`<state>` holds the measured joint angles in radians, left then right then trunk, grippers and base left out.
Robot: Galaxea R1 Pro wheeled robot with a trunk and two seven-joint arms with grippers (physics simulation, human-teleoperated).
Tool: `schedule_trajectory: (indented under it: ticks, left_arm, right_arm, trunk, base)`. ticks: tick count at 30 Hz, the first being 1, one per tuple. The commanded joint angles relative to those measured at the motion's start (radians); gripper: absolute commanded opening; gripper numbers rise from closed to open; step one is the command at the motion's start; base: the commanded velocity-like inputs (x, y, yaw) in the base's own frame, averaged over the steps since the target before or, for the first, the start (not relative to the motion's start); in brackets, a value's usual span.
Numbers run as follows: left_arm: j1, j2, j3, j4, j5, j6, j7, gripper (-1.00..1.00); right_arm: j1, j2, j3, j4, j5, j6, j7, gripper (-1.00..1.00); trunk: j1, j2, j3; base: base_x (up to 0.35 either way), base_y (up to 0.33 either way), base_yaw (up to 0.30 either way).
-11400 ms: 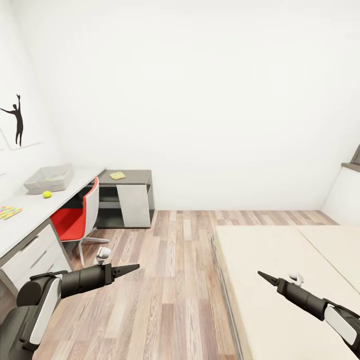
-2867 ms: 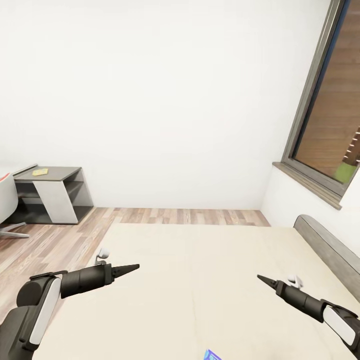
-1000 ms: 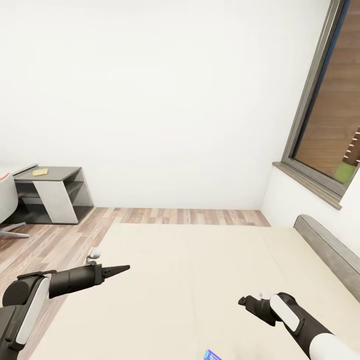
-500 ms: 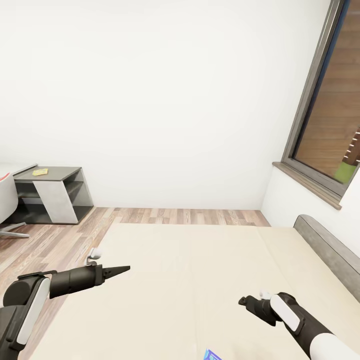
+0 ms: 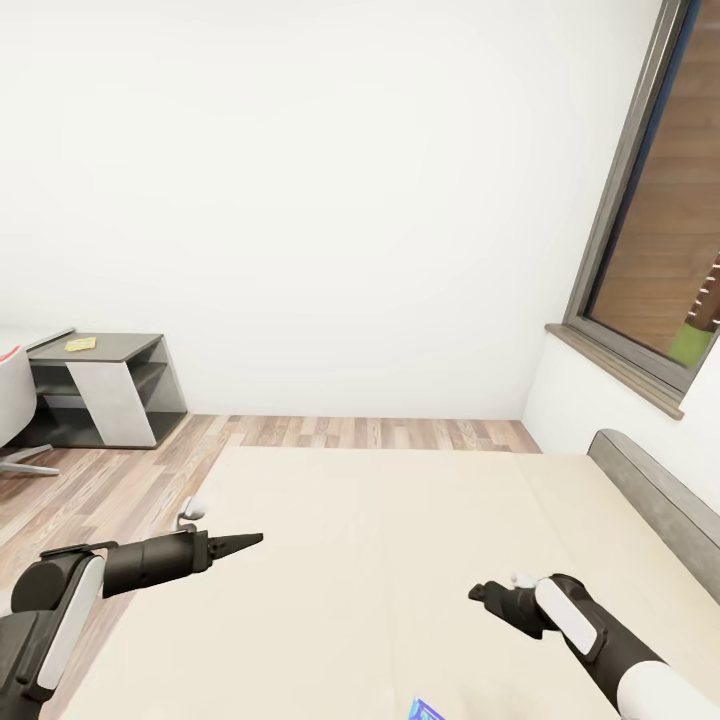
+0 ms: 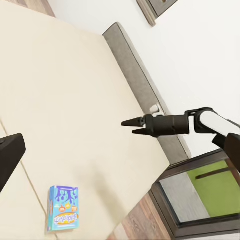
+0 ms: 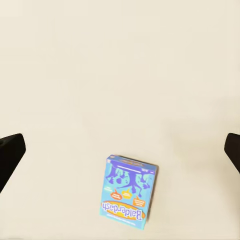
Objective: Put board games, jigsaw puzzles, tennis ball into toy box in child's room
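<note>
1. Our right gripper (image 5: 480,592) hangs over the bed (image 5: 400,520), wrist bent so it points down; in the right wrist view its two fingertips (image 7: 11,152) sit at opposite edges of the frame, so the jaws stand wide apart with nothing between them.
2. Our left gripper (image 5: 250,540) is held out level above the bed's near-left side; its fingers (image 5: 235,543) stand wide apart and hold nothing.
3. Target: the Balderdash board game (image 7: 127,192), a blue box lying flat on the mattress close to our edge of the bed; one corner of it peeks in at the bottom of the head view (image 5: 425,711); the left wrist view shows it (image 6: 63,207) well apart from the grey headboard (image 6: 142,85).
4. Our read: we are lining up the first bed pick; none of the toys is in the toy box as far as we can see.
5. To do it well: bring the right gripper back toward us until the box sits midway between the fingertips; close across the short sides; descend until the fingers straddle the box walls; the soft mattress may let it tilt.
6. Orientation: long axis runs along the right gripper's approach line, roughly square to the finger line; printed face up; title end toward the wrist, box turned slightly off square.
</note>
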<state>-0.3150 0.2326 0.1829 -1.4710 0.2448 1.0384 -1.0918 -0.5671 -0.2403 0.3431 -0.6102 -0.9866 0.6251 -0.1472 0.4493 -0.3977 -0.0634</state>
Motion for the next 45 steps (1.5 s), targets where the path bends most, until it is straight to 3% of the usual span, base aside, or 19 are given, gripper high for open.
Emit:
schedule_trajectory:
  ticks: [1,18,45]
  left_arm:
    - [-0.001,0.0,0.0,0.0,-0.001,0.004,-0.004,1.0]
    - [-0.001,0.005,0.001,0.0,-0.002,0.003,-0.005,1.0]
    - [-0.001,0.005,0.001,0.0,-0.002,0.003,-0.004,1.0]
  right_arm:
    - [-0.001,-0.002,0.006,-0.005,-0.01,0.002,-0.009,1.0]
    - [-0.001,-0.001,0.005,-0.016,-0.01,0.01,-0.009,1.0]
    - [-0.001,0.002,0.006,-0.016,-0.01,0.019,-0.011,1.0]
  trunk:
    - [0.001,-0.002,-0.002]
    - [0.001,-0.002,-0.004]
    - [0.001,-0.002,-0.047]
  base:
    - [0.0,0.026,0.0]
    - [0.0,0.003,0.0]
    - [0.0,0.0,0.0]
